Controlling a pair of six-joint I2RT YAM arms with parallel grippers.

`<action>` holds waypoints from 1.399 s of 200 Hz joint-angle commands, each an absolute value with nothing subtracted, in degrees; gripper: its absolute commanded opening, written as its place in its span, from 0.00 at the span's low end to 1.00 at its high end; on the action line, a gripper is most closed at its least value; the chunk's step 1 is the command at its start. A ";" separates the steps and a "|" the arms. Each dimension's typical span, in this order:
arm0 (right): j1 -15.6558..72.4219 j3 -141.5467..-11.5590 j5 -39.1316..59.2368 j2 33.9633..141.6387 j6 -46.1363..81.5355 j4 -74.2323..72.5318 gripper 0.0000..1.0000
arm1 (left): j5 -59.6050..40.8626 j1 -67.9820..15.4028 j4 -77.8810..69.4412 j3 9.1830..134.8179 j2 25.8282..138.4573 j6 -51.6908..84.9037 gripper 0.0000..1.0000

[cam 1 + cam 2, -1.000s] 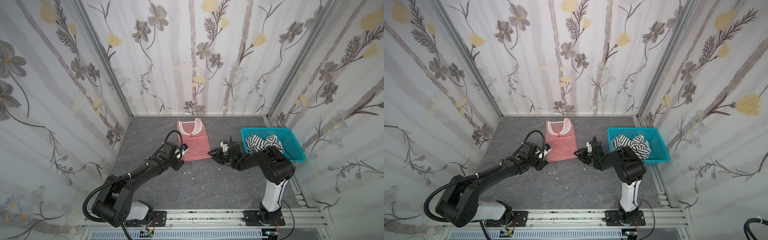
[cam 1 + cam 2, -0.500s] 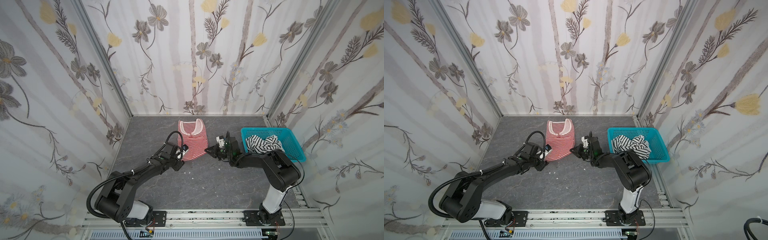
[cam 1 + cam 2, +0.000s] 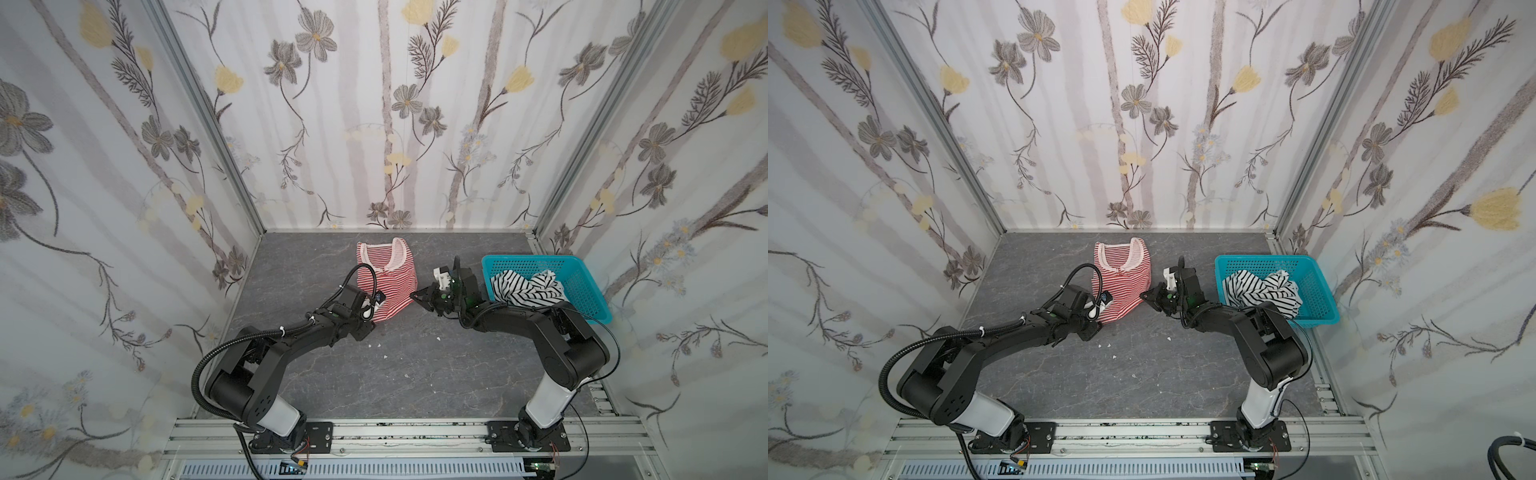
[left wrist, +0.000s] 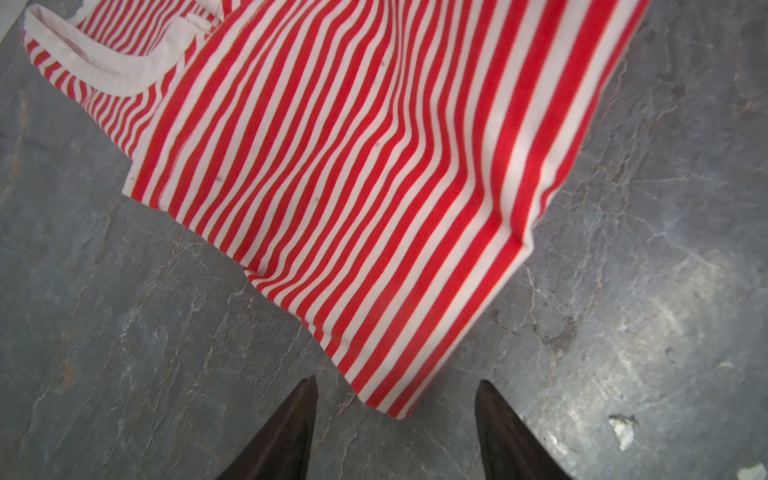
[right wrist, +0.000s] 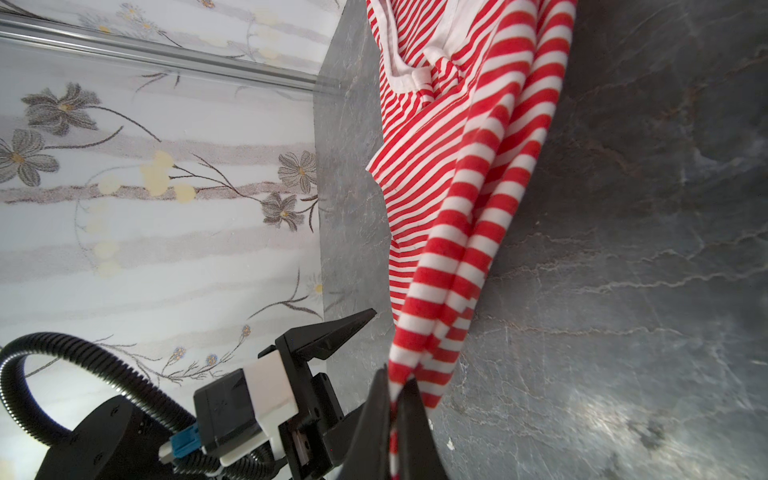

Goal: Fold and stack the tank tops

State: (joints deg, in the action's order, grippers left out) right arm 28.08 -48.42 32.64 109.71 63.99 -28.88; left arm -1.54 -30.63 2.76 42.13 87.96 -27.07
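The red-and-white striped tank top [image 3: 390, 286] [image 3: 1125, 282] lies at the back middle of the grey table, neckline toward the far wall. My right gripper [image 3: 413, 296] [image 5: 395, 386] is shut on its lower right edge, and the pinched fabric [image 5: 440, 291] rises off the table in a fold. My left gripper [image 3: 371, 324] [image 4: 397, 384] is open low over the table, with the top's near left corner [image 4: 390, 399] just ahead of its fingertips, untouched. The black-and-white striped tank top [image 3: 523, 286] [image 3: 1258, 289] lies crumpled in the basket.
The turquoise mesh basket [image 3: 532, 259] [image 3: 1258, 262] stands at the right, close to the side wall. Small white crumbs [image 3: 376, 345] dot the table in front of the grippers. Flowered walls close in three sides; the arm bases sit on a rail at the front.
My right gripper has shut on the red-striped top's lower right edge and drawn it up and inward. The left gripper has stayed open by the near left corner.
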 commanded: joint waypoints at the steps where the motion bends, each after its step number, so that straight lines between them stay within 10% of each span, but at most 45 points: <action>1: 28.12 -49.12 32.78 109.59 64.05 -29.85 0.00 | 1.20 -32.04 -0.76 41.10 88.38 -28.66 0.62; 73: 28.08 -49.92 32.96 109.95 64.33 -29.46 0.00 | 9.29 -33.84 -3.35 40.47 93.60 -30.61 0.57; 104: 27.66 -50.00 33.05 110.10 64.64 -29.61 0.00 | 7.71 -33.71 -3.25 39.30 93.43 -32.28 0.28; 173: 26.48 -50.67 33.92 110.92 65.21 -30.45 0.00 | 2.29 -33.84 -2.39 38.06 89.88 -34.82 0.15; 280: 26.10 -36.83 36.05 95.55 64.87 -28.89 0.00 | -22.97 -38.35 24.84 47.51 79.70 -36.22 0.13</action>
State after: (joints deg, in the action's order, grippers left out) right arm 26.22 -39.00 34.57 99.18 64.90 -28.42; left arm -15.53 -37.26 17.02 45.89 80.16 -35.62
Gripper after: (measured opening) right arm 0.048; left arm 0.130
